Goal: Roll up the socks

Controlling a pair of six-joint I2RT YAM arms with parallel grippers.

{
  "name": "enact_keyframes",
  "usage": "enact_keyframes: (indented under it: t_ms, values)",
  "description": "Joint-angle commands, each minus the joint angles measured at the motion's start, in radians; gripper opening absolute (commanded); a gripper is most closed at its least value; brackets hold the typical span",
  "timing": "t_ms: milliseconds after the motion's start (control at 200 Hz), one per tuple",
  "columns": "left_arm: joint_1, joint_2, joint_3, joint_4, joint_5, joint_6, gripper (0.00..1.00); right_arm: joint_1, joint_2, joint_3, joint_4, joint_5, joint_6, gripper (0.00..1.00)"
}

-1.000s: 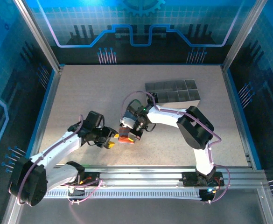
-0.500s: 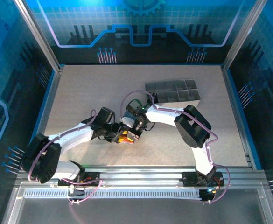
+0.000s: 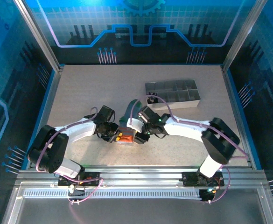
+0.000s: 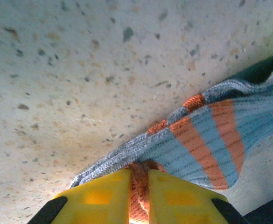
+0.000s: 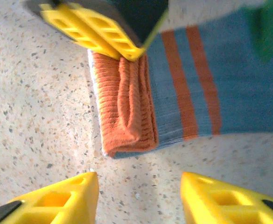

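right elbow (image 3: 192, 126) swung out wide; left gripper (image 4: 138, 181) pinches the sock (image 4: 206, 140) at its cuff, right gripper (image 5: 138, 184) gaping, roll barely started.

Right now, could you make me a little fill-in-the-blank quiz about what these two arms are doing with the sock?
1. The left gripper is pinching the striped sock by its ____ cuff.
2. The right gripper, hanging over the table and gripping nothing, is ____ (open or shut).
3. The colour of the sock's toe is ____.
Missing words: orange; open; green.
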Motion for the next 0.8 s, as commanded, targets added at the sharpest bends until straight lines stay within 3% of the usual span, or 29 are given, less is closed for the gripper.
enact_keyframes:
  t_ms: [0,250,510,575,680,740,795]
  values:
    - [0.011,0.039,0.011,-0.073,-0.025,0.032,0.17,0.084,-0.039,-0.070,0.142,0.204,-0.205,0.53]
    - [0.017,0.067,0.031,-0.093,-0.014,0.046,0.16,0.253,0.037,-0.067,0.227,0.443,-0.415,0.53]
    - [0.019,0.078,0.055,-0.111,-0.013,0.068,0.16,0.273,0.199,0.016,0.268,0.539,-0.442,0.46]
    - [0.021,0.073,0.060,-0.116,-0.015,0.074,0.16,0.264,0.233,0.031,0.259,0.549,-0.415,0.39]
    - [0.028,0.041,0.070,-0.131,-0.021,0.080,0.20,0.237,0.267,0.065,0.196,0.508,-0.345,0.16]
    - [0.038,0.000,0.080,-0.149,-0.032,0.076,0.31,0.223,0.274,0.088,0.135,0.446,-0.310,0.05]
    - [0.053,-0.047,0.094,-0.179,-0.043,0.073,0.45,0.213,0.272,0.101,0.102,0.392,-0.279,0.00]
